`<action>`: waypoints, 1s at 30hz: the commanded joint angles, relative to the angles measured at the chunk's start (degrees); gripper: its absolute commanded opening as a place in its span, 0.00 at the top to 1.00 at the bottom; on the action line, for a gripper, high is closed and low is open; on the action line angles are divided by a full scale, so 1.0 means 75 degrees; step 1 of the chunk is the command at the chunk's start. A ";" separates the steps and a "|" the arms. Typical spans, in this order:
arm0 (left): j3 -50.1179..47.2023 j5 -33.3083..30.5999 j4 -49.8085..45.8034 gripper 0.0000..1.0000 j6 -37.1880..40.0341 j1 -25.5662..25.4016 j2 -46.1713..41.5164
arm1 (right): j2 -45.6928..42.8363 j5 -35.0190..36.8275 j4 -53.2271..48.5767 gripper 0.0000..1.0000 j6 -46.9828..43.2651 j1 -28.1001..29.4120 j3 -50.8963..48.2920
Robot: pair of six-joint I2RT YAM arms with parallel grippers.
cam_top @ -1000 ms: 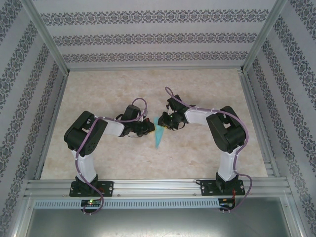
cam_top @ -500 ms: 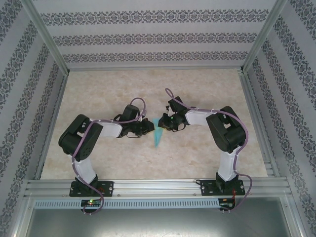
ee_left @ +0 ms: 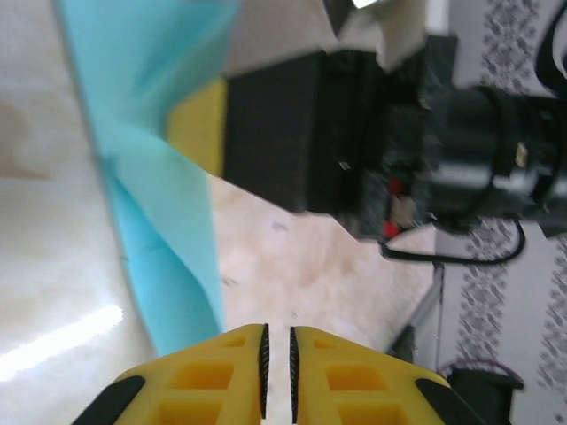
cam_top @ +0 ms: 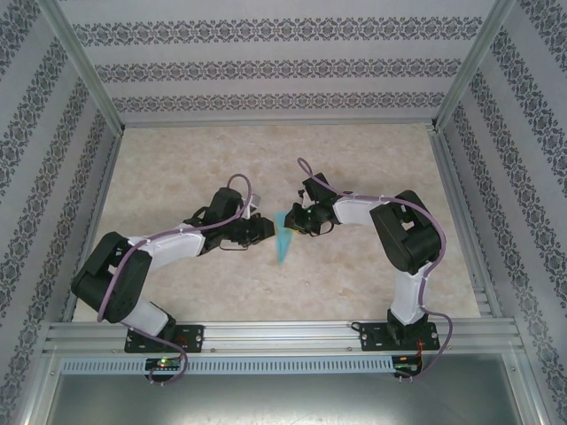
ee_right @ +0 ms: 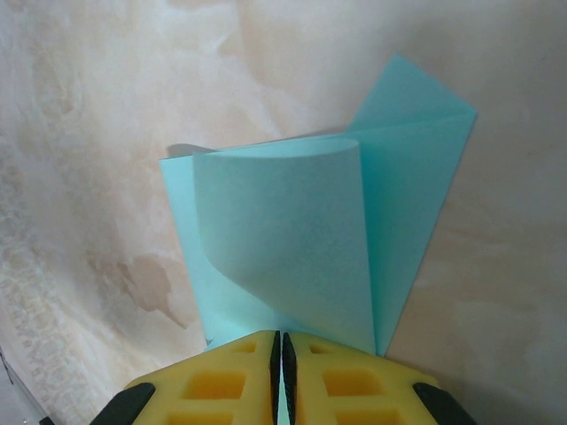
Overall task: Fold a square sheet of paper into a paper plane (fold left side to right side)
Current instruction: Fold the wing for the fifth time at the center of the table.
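The paper plane (cam_top: 283,237) lies near the middle of the table (cam_top: 177,159), a narrow turquoise wedge with its point toward the table's near edge; one flap curls up off the sheet rather than lying flat. The right gripper (ee_right: 280,341) has its yellow fingers pressed together on the paper's edge, the blue running in between them; its arm reaches in from the right part of the table's near edge, elbow raised, forearm aimed at the table's middle. The left gripper (ee_left: 276,332) has its fingers almost touching, with only a thin slit between them and nothing seen in it; the paper is just beside them; its arm stretches low and long from the left part of the table's near edge.
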 commanded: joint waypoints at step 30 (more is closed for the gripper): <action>0.0176 -0.0116 -0.0073 0.90 -0.0460 -0.0905 0.1703 | 0.0352 0.0719 -0.1052 0.86 -0.0310 -0.0048 -0.0115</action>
